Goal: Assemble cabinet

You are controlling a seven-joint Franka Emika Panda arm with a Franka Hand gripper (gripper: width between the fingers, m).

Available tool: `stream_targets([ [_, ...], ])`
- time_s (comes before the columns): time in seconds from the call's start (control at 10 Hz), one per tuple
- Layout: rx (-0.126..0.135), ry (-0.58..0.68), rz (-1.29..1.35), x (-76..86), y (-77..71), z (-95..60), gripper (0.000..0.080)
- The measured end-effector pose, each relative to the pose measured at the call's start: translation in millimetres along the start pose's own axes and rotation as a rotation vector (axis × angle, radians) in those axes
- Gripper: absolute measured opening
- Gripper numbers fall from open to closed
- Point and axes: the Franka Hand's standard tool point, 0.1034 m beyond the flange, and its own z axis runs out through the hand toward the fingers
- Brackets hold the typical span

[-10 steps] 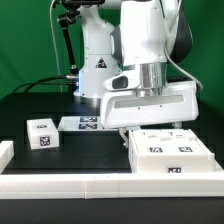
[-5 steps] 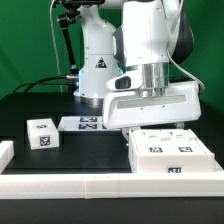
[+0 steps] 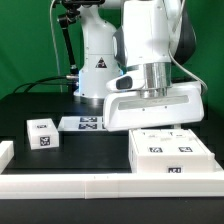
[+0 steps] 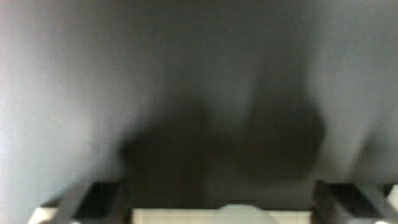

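Observation:
The cabinet [image 3: 170,156] is a white boxy body with black-and-white tags on its top, at the front of the exterior view's right. My gripper [image 3: 153,127] hangs low behind the cabinet's rear edge, the cabinet hiding the fingertips there. In the blurred wrist view my gripper [image 4: 228,205] is open, with dark fingers [image 4: 98,202] standing far apart and nothing between them. The cabinet's pale top [image 4: 187,217] and a small rounded white bump [image 4: 237,213] show at that view's lower edge.
A small lone white tagged cube [image 3: 41,133] stands at the exterior view's left. The marker board [image 3: 80,124] lies behind it on the black table. A white rail [image 3: 90,186] runs along the front edge, with a white block [image 3: 5,152] at far left.
My hand has shifted slightly toward the exterior view's right behind the cabinet. The cabinet, cube and marker board have not moved.

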Motion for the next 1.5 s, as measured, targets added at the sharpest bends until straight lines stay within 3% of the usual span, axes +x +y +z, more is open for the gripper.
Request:
stream_targets([
  [0.3,0.0,0.001,-0.009,-2.4,-0.9,2.2,0.008],
  [0.4,0.0,0.001,-0.021,-2.9,-0.1,2.3,0.008],
  [0.5,-0.001,0.0,-0.031,-3.6,0.6,2.5,0.0017],
  [0.9,0.0,-0.014,-0.043,-3.8,0.3,-0.1,0.0002],
  [1.1,0.0,-0.023,-0.063,7.1,0.6,-27.9,0.0002],
  [1.5,-0.005,0.011,-0.088,20.1,0.8,-57.8,0.0002],
])
